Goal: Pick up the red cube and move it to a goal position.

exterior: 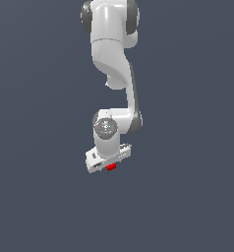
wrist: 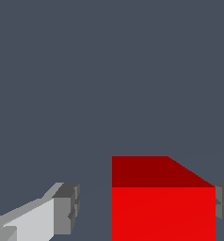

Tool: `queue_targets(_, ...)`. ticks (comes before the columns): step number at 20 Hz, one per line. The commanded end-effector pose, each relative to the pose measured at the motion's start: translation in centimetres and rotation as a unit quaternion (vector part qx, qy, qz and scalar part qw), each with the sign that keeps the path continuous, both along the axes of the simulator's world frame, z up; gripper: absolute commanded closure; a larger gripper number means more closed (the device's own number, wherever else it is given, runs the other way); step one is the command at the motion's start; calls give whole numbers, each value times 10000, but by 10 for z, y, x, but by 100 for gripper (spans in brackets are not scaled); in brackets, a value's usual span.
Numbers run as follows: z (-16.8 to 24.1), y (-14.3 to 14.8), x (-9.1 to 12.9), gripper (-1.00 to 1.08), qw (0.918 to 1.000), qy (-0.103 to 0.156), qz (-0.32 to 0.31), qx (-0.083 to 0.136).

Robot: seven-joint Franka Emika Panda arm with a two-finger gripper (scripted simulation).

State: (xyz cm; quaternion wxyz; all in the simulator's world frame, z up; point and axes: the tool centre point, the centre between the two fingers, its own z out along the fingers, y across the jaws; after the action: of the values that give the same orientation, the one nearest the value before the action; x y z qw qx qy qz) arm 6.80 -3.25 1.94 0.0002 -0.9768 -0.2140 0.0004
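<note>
1. Red cube (wrist: 163,207) sits low centre in the exterior view, between the gripper (wrist: 147,207) fingers.
2. Jaws stand wide: one finger (wrist: 67,207) well clear, the other touching or just beside.

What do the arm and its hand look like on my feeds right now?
The arm is glossy white with rounded links and dark grey joint bands. The hand is a white, boxy block; its fingers are light grey with darker grey pads. No cables are visible.
</note>
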Motion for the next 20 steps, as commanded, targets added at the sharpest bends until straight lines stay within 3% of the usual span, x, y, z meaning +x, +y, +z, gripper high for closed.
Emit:
queue_targets(1, 1, 0, 1, -92, 10000, -5, 3, -1)
queue_targets(2, 1, 0, 1, 108, 10000, -5, 3, -1)
queue_targets(20, 13, 4, -5, 108, 10000, -5, 3, -1)
